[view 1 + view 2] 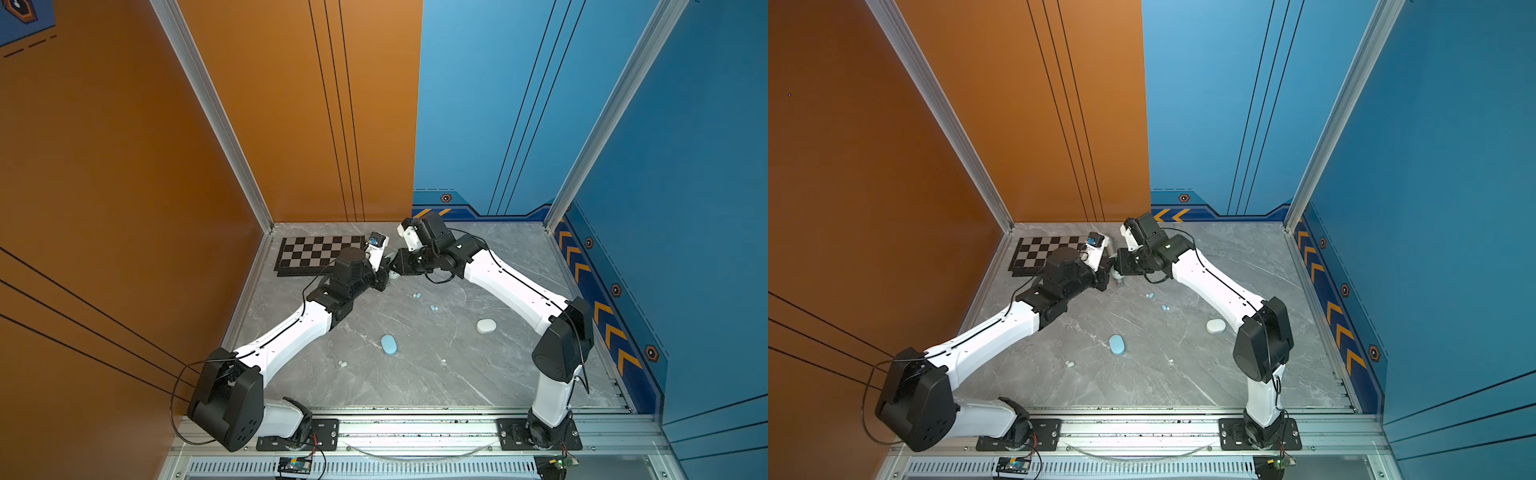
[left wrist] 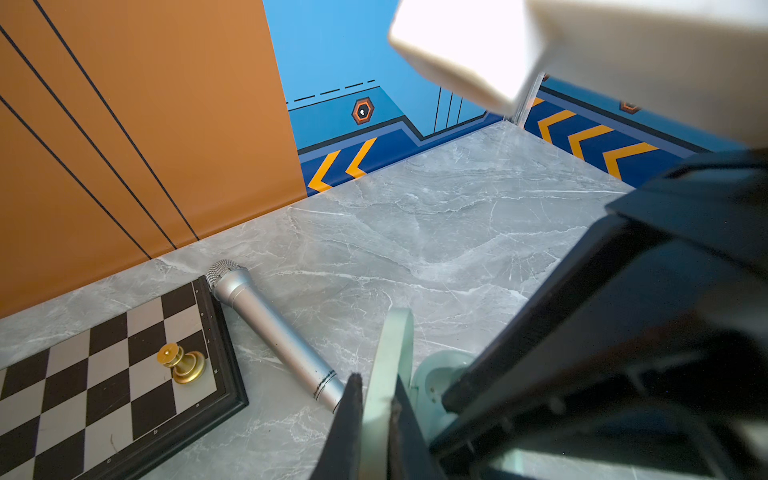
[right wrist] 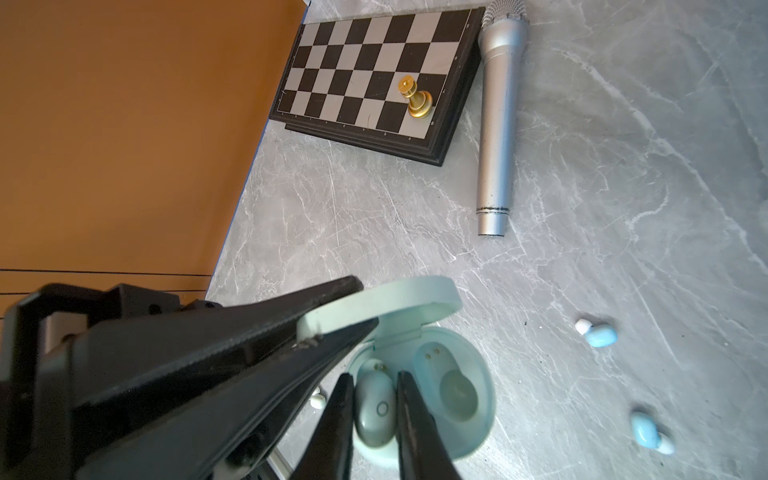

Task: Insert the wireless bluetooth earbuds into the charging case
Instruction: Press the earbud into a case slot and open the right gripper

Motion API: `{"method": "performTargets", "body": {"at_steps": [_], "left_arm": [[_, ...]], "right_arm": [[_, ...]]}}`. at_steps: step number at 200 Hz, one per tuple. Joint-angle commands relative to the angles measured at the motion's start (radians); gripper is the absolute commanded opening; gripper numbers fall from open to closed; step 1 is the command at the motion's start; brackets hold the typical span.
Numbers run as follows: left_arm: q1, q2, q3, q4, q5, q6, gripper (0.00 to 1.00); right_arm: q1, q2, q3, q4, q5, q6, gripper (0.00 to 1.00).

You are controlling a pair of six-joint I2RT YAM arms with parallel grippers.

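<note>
Earbuds (image 1: pixel 433 308) lie partly loose on the grey marbled surface (image 1: pixel 478 374), and one sits in a case between the right gripper's fingers. A chessboard (image 1: pixel 316 253) fills the back left corner of the surface, and a silver microphone (image 3: pixel 496 124) lies just beside its right edge. Near the middle of the back edge the two grippers meet over the mint charging case (image 3: pixel 484 399), which is held well above the surface with its lid (image 3: pixel 399 299) raised. The left gripper (image 3: pixel 368 304) is clamped tight on the lid's rim. The right gripper (image 3: pixel 374 376) is set narrow, its fingers flanking the mint earbud (image 3: pixel 376 411) seated in one socket of the case; whether they press it or stand just clear cannot be told. A closed blue case (image 1: pixel 389 345) lies mid-surface, and a white case (image 1: pixel 486 326) lies nearer the right edge, well apart. A gold chess piece (image 3: pixel 415 97) stands on the board near the microphone. One pale blue earbud (image 3: pixel 600 334) and a second pale blue earbud (image 3: pixel 646 430) lie between the mint case and the white case. A pale bud (image 1: pixel 343 364) lies near the blue case, toward the front left.
</note>
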Motion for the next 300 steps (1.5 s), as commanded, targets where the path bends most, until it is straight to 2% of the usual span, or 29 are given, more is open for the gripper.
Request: {"method": "performTargets", "body": {"at_steps": [1,107,176,188,300], "left_arm": [[0.011,0.002,0.031,0.028,-0.010,0.010,0.00],[0.013,-0.002,0.033,0.027,-0.017,0.014,0.00],[0.021,-0.011,0.034,0.027,-0.023,0.018,0.00],[0.022,-0.011,0.034,0.027,-0.024,0.019,0.00],[0.026,-0.024,0.029,0.026,-0.040,0.021,0.00]], "right_arm": [[0.007,0.029,0.020,-0.034,-0.018,-0.011,0.25],[0.007,0.028,0.035,-0.034,-0.029,-0.022,0.26],[0.007,-0.004,0.019,-0.034,0.012,-0.060,0.20],[0.040,-0.006,0.018,-0.034,0.018,-0.064,0.19],[0.059,-0.039,0.003,-0.033,0.111,-0.116,0.18]]}}
